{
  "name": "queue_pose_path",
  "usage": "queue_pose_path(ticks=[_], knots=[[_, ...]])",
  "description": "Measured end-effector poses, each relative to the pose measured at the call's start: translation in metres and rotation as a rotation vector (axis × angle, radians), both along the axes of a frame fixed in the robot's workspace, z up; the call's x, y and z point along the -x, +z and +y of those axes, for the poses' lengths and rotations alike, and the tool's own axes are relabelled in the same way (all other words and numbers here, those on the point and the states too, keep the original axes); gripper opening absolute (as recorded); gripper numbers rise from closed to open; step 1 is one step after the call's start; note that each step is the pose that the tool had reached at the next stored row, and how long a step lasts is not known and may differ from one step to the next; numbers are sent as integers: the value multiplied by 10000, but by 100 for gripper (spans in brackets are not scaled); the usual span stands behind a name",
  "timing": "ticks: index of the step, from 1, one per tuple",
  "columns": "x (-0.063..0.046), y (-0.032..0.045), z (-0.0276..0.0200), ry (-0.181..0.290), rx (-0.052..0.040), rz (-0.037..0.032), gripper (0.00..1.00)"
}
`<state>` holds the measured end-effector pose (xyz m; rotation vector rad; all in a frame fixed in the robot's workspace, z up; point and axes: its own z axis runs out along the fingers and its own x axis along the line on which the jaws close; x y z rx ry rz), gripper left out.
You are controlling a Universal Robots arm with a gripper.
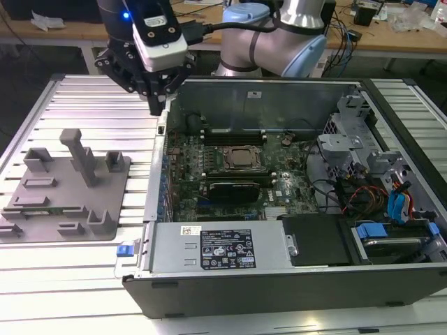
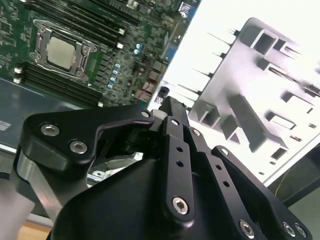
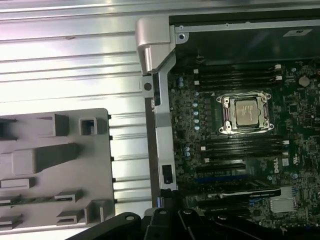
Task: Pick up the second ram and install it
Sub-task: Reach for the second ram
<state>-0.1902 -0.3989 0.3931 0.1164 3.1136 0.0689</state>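
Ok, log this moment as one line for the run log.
pincer: shut, empty | over case edge, between grey tray and motherboard | second ram: lying in tray

1. The gripper (image 1: pixel 155 105) is matte black, under a white camera housing (image 1: pixel 159 36)
2. The tray (image 1: pixel 115 199) is plain grey
3. The motherboard (image 1: pixel 293 181) is dark green, its processor (image 1: pixel 242 159) silver
4. The table (image 1: pixel 91 105) is ribbed pale silver
5. The computer case (image 1: pixel 279 286) is black, with a white-and-black label (image 1: pixel 227 249)
6. The arm (image 1: pixel 265 45) is silver with light blue joints
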Motion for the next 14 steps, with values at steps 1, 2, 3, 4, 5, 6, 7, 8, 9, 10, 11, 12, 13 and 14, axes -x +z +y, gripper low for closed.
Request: queue_pose_path(ticks=[1, 2, 3, 4, 5, 6, 7, 8, 9, 10, 11, 12, 13, 14], knots=[[45, 0, 0, -2, 0, 1, 8], [92, 0, 0, -2, 0, 1, 8], [145, -1, 0, 0, 0, 0, 8], [177, -1, 0, 0, -1, 0, 8], [203, -1, 0, -1, 0, 0, 8], [243, -2, 0, -2, -1, 0, 8], [277, -1, 0, -2, 0, 0, 8], [318, -1, 0, -1, 1, 1, 8], [351, -2, 0, 0, 0, 1, 8], [392, -2, 0, -1, 0, 1, 8], [413, -3, 0, -1, 0, 0, 8], [442, -3, 0, -2, 0, 0, 8], [480, -4, 0, -2, 0, 0, 8], [503, -5, 0, -2, 0, 0, 8]])
